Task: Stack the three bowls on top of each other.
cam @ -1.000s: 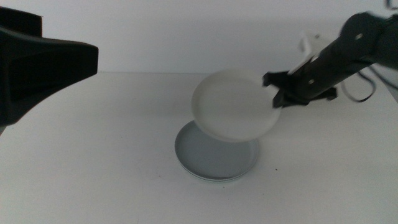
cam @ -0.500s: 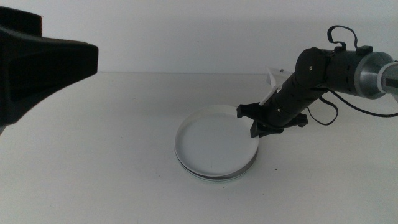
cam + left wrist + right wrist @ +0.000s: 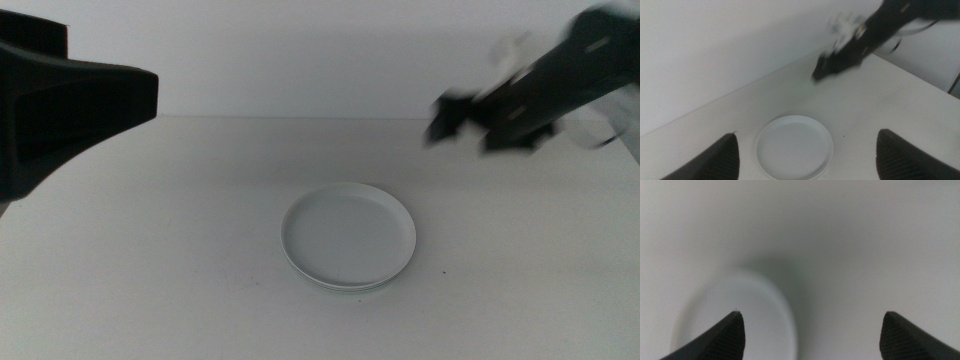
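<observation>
The three bowls sit stacked at the table's middle. The white bowl point(image 3: 348, 232) is on top. Only thin rims of the lower bowls point(image 3: 340, 288) show under it, and I cannot tell their colours apart. The stack also shows in the left wrist view point(image 3: 794, 147) and, blurred, in the right wrist view point(image 3: 740, 317). My right gripper point(image 3: 445, 116) is open and empty, blurred, up in the air to the right of and beyond the stack. It also shows in the left wrist view point(image 3: 822, 70). My left gripper point(image 3: 808, 134) is open and empty, high above the stack on the left side.
The left arm point(image 3: 70, 100) fills the upper left of the middle view as a large dark shape. The white table point(image 3: 150, 250) ends at a pale back wall. Its right edge point(image 3: 920, 82) shows in the left wrist view.
The right gripper set the white bowl onto the two stacked bowls, let go, and rose away up and to the right. The left arm has not moved.
</observation>
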Controlling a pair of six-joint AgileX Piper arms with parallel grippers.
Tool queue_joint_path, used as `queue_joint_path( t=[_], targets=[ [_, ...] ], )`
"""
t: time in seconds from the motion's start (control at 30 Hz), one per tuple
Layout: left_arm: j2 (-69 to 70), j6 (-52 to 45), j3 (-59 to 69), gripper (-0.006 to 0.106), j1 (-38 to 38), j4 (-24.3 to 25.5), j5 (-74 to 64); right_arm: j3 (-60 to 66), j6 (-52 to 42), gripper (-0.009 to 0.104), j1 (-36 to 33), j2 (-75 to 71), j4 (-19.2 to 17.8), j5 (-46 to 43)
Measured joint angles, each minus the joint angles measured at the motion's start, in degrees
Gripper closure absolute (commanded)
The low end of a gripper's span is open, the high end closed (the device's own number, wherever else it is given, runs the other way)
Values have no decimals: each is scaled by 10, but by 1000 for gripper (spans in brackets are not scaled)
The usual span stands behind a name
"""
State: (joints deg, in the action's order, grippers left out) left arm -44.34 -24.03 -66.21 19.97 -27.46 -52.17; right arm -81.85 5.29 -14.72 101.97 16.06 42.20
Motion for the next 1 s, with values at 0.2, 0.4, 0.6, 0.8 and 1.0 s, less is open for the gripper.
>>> queue_joint_path(
  t=[0.2,0.4,0.6,0.8,1.0],
  targets=[
    [0,0,0,7,0,0,0,-2,-2,19,126,-154,-59,-33],
    [0,0,0,7,0,0,0,15,-56,19,186,-245,-81,-44],
    [0,0,0,7,0,0,0,170,-83,19,176,-380,-57,-51],
    [2,0,10,7,-1,39,40,312,-91,18,157,-560,-51,-67],
    [30,0,93,7,-46,89,185,376,-131,9,154,-668,-50,-119]
  ],
)
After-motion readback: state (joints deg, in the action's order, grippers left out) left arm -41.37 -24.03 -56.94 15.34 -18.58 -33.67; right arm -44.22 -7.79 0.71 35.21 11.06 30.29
